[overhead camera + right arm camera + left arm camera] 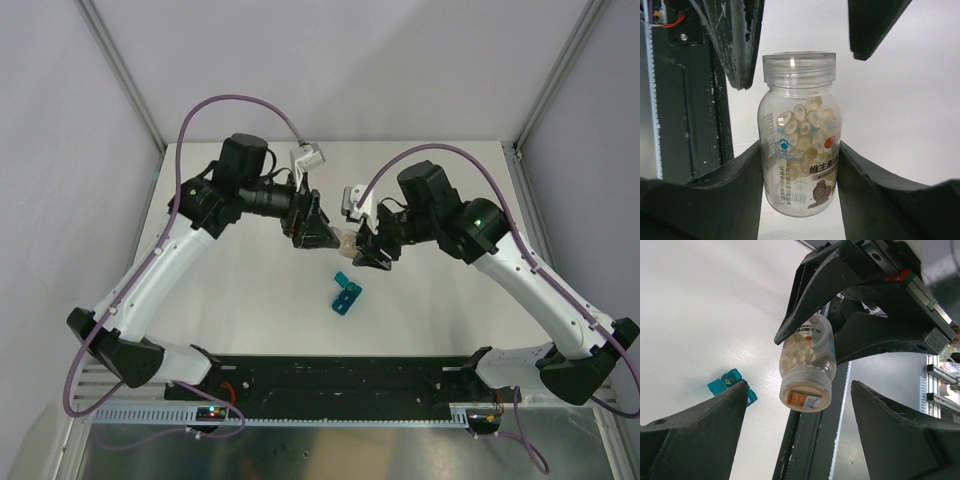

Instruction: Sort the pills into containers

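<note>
A clear pill bottle (800, 135) with a clear screw cap, full of pale capsules, is held in the air by my right gripper (800, 150), which is shut on its body. It also shows in the top view (346, 240) and the left wrist view (807, 365). My left gripper (799, 390) is open, with its fingers (740, 45) on either side of the cap end and a gap on at least one side. In the top view the left gripper (322, 236) and right gripper (368, 250) meet over the table's middle. The teal containers strip (345, 295) lies on the table just below them, also seen in the left wrist view (725, 384).
A black rail (340, 375) runs along the table's near edge between the arm bases. Grey walls and metal posts (125, 70) close in the white table (250, 300) at the back and sides.
</note>
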Motion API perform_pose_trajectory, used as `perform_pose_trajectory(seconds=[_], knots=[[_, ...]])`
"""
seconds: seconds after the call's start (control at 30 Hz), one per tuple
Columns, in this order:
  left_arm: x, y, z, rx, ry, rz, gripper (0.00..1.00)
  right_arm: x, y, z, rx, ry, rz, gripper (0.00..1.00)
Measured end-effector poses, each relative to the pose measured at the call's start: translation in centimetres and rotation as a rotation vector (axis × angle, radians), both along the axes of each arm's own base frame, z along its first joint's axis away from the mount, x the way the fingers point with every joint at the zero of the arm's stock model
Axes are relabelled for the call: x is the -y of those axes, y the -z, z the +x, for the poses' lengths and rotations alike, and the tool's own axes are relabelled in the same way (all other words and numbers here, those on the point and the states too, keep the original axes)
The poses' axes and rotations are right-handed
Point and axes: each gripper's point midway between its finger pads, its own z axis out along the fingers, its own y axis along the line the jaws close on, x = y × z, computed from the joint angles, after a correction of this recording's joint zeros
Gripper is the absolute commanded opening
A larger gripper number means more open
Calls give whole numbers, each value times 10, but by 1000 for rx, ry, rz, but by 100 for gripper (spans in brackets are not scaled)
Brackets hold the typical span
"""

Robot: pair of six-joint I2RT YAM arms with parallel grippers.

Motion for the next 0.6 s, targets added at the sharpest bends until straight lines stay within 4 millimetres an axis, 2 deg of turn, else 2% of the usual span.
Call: perform_pose_trajectory(seconds=[0.27,0.6], knots=[[7,5,0,-103,7,-11,59,2,0,11,52,52,-27,0],[9,7,2,-126,26,-22,12,3,1,12,51,65,-34,0]])
